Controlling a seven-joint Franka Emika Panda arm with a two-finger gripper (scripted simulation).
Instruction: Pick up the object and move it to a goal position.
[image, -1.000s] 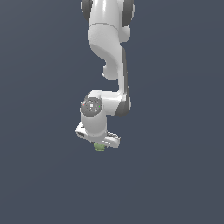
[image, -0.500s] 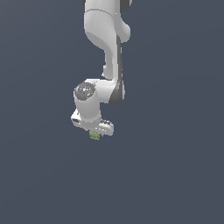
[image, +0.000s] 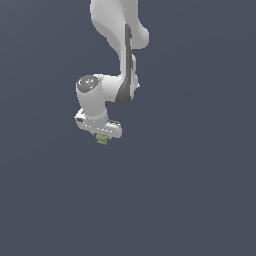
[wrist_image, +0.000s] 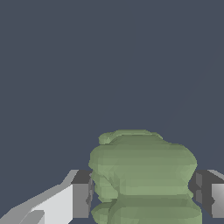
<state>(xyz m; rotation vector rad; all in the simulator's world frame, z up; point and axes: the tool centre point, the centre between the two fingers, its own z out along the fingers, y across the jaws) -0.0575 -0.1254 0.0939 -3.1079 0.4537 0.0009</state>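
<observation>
A white Franka arm (image: 117, 47) reaches down from the top of the exterior view against a plain dark blue-grey surface (image: 200, 190) that fills the whole picture. Its upper link descends from the top edge, bends at a dark-seamed joint, and ends in a rounded wrist with a grey cap that sits towards the exterior view's left.

Below the wrist hangs the white gripper (image: 102, 136), tilted slightly. Its fingers are closed in on a small olive-green object (image: 102, 139), which pokes out just beneath the gripper body. In the wrist view the object (wrist_image: 144, 177) is a ridged, bumpy lump sitting squarely between the two dark finger pads (wrist_image: 82, 192), touching both, so the grasp looks firm and narrow, only as wide as the lump itself.

Compared with a second ago, the wrist and gripper have shifted towards the exterior view's left and higher in the picture, and the lump has travelled with them, still clamped between the fingers. The upper link has also swung a little to that same side.
</observation>
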